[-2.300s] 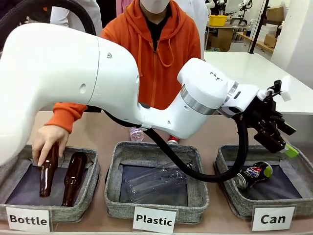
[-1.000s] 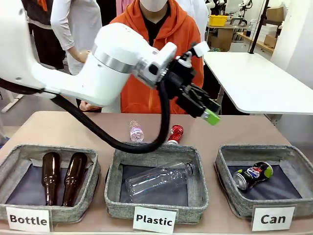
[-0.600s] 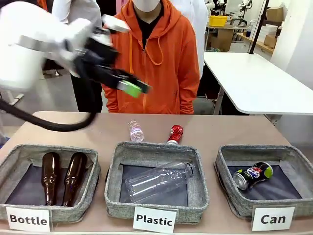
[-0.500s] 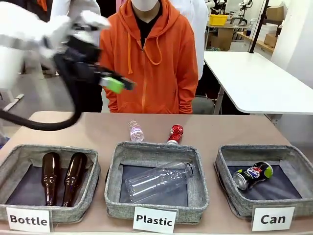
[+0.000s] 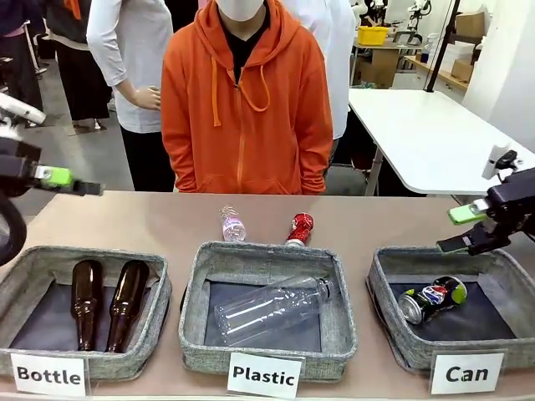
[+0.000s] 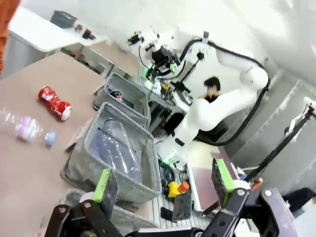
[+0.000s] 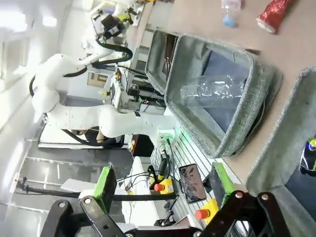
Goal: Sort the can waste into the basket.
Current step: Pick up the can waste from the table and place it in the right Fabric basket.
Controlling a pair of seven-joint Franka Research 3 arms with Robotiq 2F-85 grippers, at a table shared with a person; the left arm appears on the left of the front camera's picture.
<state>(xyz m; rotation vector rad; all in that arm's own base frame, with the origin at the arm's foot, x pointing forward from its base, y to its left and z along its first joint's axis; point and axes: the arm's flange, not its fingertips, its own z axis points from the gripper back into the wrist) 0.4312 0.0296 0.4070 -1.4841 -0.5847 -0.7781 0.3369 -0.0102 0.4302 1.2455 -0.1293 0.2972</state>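
The black Pepsi can (image 5: pixel 432 299) lies on its side in the grey basket (image 5: pixel 384 288) behind the "Can" card (image 5: pixel 465 373). The crushed red can (image 5: pixel 299 227) rests on the table behind the middle basket, and the left wrist view has it (image 6: pixel 54 102) on bare tabletop. My right gripper (image 5: pixel 461 229) hovers open above the Can basket's far right corner, holding nothing. My left gripper (image 5: pixel 73 182) is open and empty at the far left, above the table's left end. Both wrist views show green pads (image 6: pixel 105 183) (image 7: pixel 220 182) spread wide apart.
A small clear plastic bottle (image 5: pixel 233 224) lies beside the red can. The "Plastic" basket (image 5: pixel 194 288) holds a clear bottle (image 5: pixel 272 309). The "Bottle" basket (image 5: pixel 159 288) holds two brown bottles (image 5: pixel 107 302). A person in an orange hoodie (image 5: pixel 247 109) stands at the far side.
My left arm has swung from over the Can basket out to the far left. My right gripper has come into view above the Can basket. The cans lie as before.
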